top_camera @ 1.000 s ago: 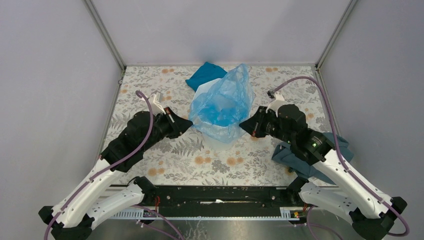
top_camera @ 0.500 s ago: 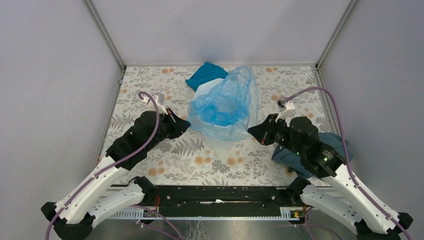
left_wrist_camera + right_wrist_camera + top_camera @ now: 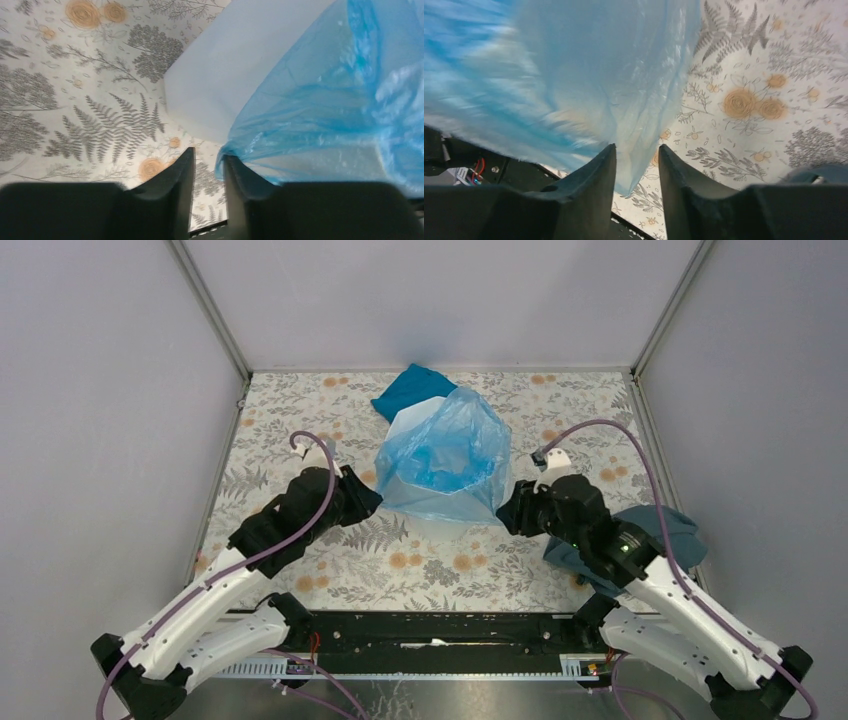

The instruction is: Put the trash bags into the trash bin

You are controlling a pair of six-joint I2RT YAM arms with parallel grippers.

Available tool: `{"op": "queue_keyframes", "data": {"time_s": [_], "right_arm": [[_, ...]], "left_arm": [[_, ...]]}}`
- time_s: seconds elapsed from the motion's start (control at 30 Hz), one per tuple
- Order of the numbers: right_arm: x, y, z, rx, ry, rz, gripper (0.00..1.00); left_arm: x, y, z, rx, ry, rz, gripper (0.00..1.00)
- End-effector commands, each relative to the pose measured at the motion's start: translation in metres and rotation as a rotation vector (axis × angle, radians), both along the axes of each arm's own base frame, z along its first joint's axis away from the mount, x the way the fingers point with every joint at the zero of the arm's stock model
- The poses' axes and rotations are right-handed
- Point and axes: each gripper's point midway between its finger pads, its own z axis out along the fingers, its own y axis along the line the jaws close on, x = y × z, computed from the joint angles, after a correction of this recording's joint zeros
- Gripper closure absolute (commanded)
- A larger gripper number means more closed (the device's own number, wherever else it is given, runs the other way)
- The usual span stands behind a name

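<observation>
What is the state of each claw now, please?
Left claw: slightly open, trash bag hem touching one finger, not pinched.
Right claw: open, trash bag film hanging between its fingers, not clamped.

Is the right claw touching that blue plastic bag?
Touching. Right wrist view: the trash bag hangs between the fingers of the right claw, against them.

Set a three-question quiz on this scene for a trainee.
1. True or false: the trash bag lies well clear of the trash bin.
2. What lies just behind the bin? A) teal cloth B) bottle C) sponge
3. Fill in: the grey-blue cloth lies partly beneath the ____ arm.
Key: 1 false, it is draped over the bin's mouth; 2 A; 3 right.
</observation>
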Motion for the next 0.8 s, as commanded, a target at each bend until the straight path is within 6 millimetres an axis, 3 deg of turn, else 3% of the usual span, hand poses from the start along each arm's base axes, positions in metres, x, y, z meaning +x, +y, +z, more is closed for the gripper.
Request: {"op": "queue_keyframes", "data": {"time_s": [0.0,0.1,0.27,0.37,0.5,0.6,0.63,0.77], "right_arm": [[-0.008,-0.016,0.062,0.035,-0.127,-0.004,0.52],[-0.011,-0.033,0.079,0.042,-0.169,-0.064,0.41],[0.010,-0.056,0.110,0.036,-0.224,-0.257,0.25],[0.027,-0.044,0.135,0.020,-0.235,-0.254,0.23],[0.047,-0.011,0.175,0.046,-0.292,-0.116,0.17],[0.064,-0.003,0.201,0.149,-0.302,0.002,0.12],[0.076,-0.010,0.205,0.189,-0.292,0.023,0.13],[0.097,-0.002,0.207,0.254,-0.269,0.153,0.14]], "left_arm": [[-0.009,0.012,0.041,-0.022,-0.086,-0.007,0.60],[-0.024,0.024,0.068,-0.006,-0.162,-0.054,0.33],[-0.044,0.030,0.130,0.000,-0.306,-0.165,0.03],[-0.033,0.019,0.162,0.032,-0.356,-0.203,0.01],[-0.002,-0.014,0.185,0.091,-0.360,-0.278,0.01],[0.022,-0.036,0.187,0.150,-0.358,-0.323,0.01],[0.031,-0.043,0.184,0.181,-0.356,-0.337,0.01],[0.042,-0.064,0.180,0.243,-0.376,-0.399,0.01]]}}
